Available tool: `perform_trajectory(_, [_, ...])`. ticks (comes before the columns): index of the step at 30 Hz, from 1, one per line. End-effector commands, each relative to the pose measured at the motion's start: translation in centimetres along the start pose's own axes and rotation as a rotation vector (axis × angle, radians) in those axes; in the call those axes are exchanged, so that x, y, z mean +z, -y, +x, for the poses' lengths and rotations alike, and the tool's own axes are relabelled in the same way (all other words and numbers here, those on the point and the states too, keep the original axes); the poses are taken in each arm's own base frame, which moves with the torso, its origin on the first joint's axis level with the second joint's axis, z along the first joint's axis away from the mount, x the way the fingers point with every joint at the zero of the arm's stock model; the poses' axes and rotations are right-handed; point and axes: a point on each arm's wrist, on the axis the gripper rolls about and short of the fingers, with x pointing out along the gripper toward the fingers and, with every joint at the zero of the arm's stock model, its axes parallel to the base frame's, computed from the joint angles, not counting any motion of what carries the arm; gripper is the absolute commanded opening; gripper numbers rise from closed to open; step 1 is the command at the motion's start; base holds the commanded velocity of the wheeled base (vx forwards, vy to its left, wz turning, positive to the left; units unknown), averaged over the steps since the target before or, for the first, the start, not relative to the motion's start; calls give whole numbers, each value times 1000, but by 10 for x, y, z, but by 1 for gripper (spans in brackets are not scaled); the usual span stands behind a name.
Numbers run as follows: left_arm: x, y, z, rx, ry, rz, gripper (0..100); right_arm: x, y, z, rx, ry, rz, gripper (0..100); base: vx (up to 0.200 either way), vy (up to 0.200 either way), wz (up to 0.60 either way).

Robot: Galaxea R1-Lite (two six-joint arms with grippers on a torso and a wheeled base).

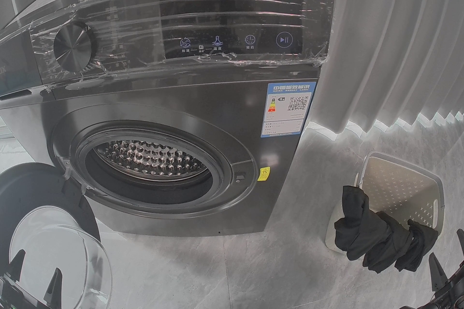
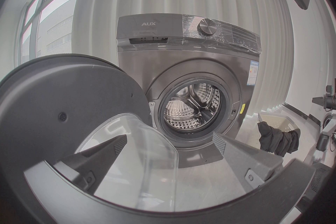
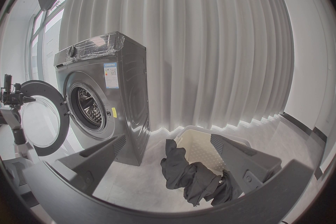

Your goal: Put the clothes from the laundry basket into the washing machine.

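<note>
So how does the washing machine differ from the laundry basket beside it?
The washing machine is tall, dark grey metal; the laundry basket is low, cream plastic. The machine's drum looks empty, while black clothes hang over the basket's rim. Both stand on the pale floor by the curtain.

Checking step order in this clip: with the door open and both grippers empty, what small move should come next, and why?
Probably lower the right gripper onto the black garment draped over the rim of the laundry basket and close on it. That gripper is open and nearest; the drum looks empty and the door stands wide open.
</note>
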Motion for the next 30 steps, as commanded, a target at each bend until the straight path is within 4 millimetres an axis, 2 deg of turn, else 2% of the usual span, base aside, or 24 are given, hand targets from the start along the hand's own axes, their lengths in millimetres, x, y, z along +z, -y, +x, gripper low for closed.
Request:
perform_trajectory(1, [-5,0,0,-1,0,-4,100,-5,0,0,1,-1,0,100,-200,0,0])
perform_trajectory(4, [-5,0,0,0,0,4,100,-5,0,0,1,-1,0,100,-200,0,0])
perform_trajectory(16, [-5,0,0,2,-3,-1,100,-5,0,0,1,-1,0,100,0,0,0])
perform_trajectory(22, [-5,0,0,2,-2,1,100,-5,0,0,1,-1,0,100,0,-200,0])
perform_trajectory(30, [-5,0,0,0,-2,1,100,-5,0,0,1,0,-1,100,0,0,0])
